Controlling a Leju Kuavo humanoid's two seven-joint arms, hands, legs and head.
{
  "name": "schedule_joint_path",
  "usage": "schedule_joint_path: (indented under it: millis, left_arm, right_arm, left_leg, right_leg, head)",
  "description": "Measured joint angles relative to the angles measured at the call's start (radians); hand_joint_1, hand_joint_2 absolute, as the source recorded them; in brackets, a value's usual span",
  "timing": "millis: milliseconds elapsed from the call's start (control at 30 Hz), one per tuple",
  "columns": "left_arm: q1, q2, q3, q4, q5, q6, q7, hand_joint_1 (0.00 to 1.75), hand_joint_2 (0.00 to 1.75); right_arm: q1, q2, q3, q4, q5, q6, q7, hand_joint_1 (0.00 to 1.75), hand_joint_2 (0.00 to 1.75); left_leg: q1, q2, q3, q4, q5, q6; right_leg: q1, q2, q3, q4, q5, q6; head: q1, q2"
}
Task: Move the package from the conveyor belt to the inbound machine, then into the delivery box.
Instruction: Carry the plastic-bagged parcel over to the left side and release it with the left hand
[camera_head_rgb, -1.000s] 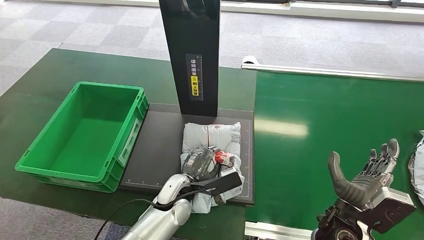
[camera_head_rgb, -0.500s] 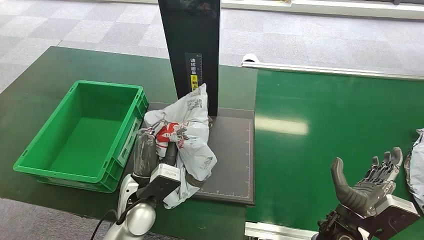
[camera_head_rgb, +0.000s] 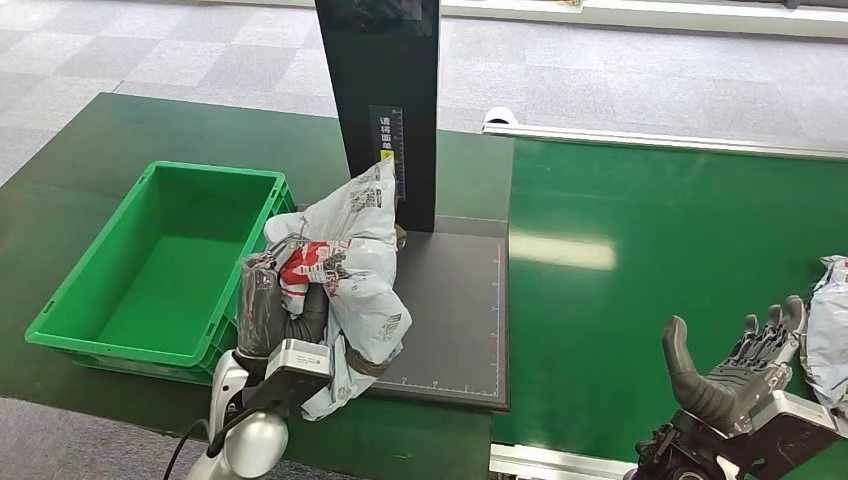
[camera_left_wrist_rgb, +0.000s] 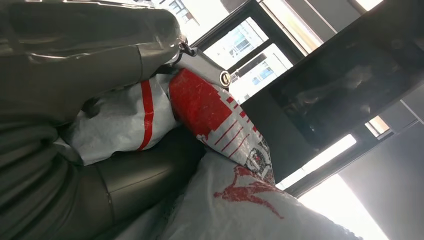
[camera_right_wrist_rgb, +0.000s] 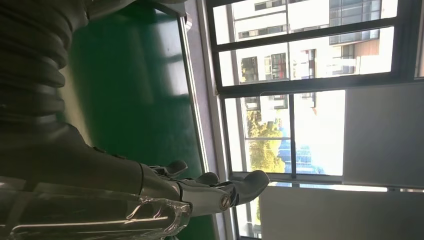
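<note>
From my head view, my left hand (camera_head_rgb: 278, 318) has its fingers wrapped around the grey-and-red package (camera_head_rgb: 345, 268), which a second ago lay flat on the dark platform of the inbound machine (camera_head_rgb: 455, 310); it is now lifted clear and has drifted toward nine o'clock, hanging over the platform's edge right beside the green delivery box (camera_head_rgb: 160, 262). I judge the scan step finished and the carry to the box half done; what remains is to bring the package over the rim and let go. At about four o'clock my right hand (camera_head_rgb: 735, 365) waits palm up over the conveyor belt (camera_head_rgb: 660, 250), fingers spread and holding nothing, with another package (camera_head_rgb: 826, 320) just beside its fingertips. In my left wrist view, the package (camera_left_wrist_rgb: 210, 115) is pressed between my thumb and dark fingers (camera_left_wrist_rgb: 145, 175), firmly clamped. In my right wrist view, my right hand (camera_right_wrist_rgb: 200, 187) reaches out empty, fingers apart, above the green belt (camera_right_wrist_rgb: 135, 85).
</note>
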Motion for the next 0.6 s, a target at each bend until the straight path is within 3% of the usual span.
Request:
schedule_joint_path:
  millis: [167,267,333,433,500,600]
  left_arm:
    - [0.002,0.001,0.003,-0.002,-0.006,0.016,-0.002,1.75,1.75]
    - [0.001,0.018,0.024,-0.015,-0.015,0.14,-0.005,1.75,1.75]
    - [-0.009,0.045,0.069,-0.03,-0.002,0.203,0.007,1.75,1.75]
    - [-0.046,0.079,0.168,-0.013,-0.018,0.166,0.061,1.75,1.75]
    - [-0.102,0.102,0.239,0.058,-0.083,0.105,0.142,1.75,1.75]
    - [-0.249,0.164,0.36,0.319,-0.176,0.068,0.238,1.75,1.75]
  right_arm:
    - [0.0,0.0,0.0,0.0,0.0,0.0,0.0,0.0,1.75]
    - [0.009,0.002,0.0,-0.004,-0.002,0.0,-0.002,0.0,1.75]
    - [0.024,0.004,-0.001,-0.011,-0.003,0.002,-0.007,0.0,1.75]
    - [0.035,0.007,-0.002,-0.018,-0.004,0.011,-0.013,0.0,1.75]
    - [0.035,0.008,-0.003,-0.02,-0.003,0.017,-0.01,0.0,1.75]
    - [0.035,0.008,-0.003,-0.02,-0.003,0.021,0.004,0.0,1.75]
  left_leg:
    - [0.0,0.0,0.0,0.0,0.0,0.0]
    - [0.0,0.001,0.0,0.0,0.0,0.0]
    - [0.0,0.001,0.0,0.0,0.0,0.0]
    - [0.001,0.001,0.001,0.0,0.0,-0.001]
    - [0.001,0.001,0.001,0.0,0.001,-0.001]
    - [0.002,0.004,0.001,-0.001,0.004,-0.003]
  right_leg:
    - [0.0,0.0,0.0,0.0,0.0,0.0]
    - [0.0,0.0,0.0,0.0,0.0,0.0]
    - [0.0,0.001,0.0,0.0,0.0,0.0]
    - [0.002,0.001,0.0,0.0,0.0,0.0]
    - [0.002,0.0,0.0,0.0,0.0,-0.001]
    - [0.002,0.003,0.0,0.001,0.003,-0.004]
  head:
    - [0.0,0.0]
    - [0.0,0.0]
    - [0.0,0.0]
    - [0.0,0.0]
    - [0.0,0.0]
    - [0.001,0.0]
